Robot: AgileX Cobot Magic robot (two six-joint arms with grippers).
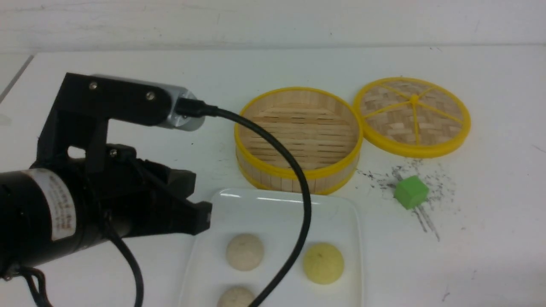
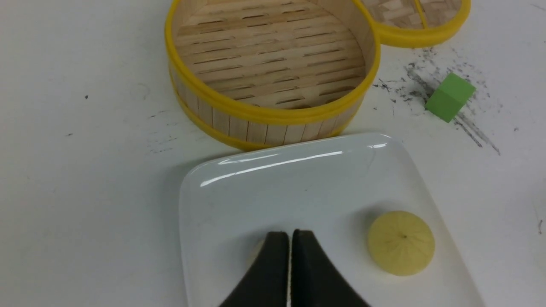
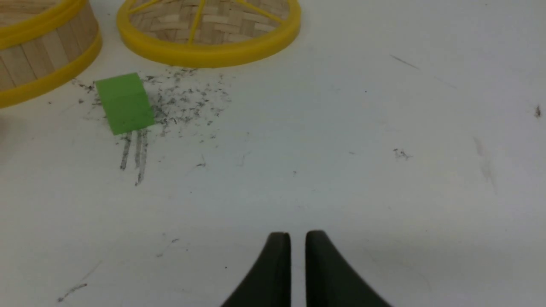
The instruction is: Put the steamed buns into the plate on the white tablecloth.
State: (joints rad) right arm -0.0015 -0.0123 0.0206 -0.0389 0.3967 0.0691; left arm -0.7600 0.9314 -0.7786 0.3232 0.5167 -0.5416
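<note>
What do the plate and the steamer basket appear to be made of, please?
The plate looks like glazed ceramic or perhaps melamine, since it is glossy white with sharp light streaks. The steamer basket looks like matte bamboo slats, bound by smooth yellow hoops, probably plastic.

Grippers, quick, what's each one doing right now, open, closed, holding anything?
Left gripper: closed, empty, above the white plate.
Right gripper: a narrow gap between the jaws, holding nothing, over bare tablecloth.

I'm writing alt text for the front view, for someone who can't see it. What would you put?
Three steamed buns sit on a white plate, two beige, one yellow. Behind it stand an empty bamboo steamer, its lid and a green cube; the left arm hangs beside the plate.
</note>
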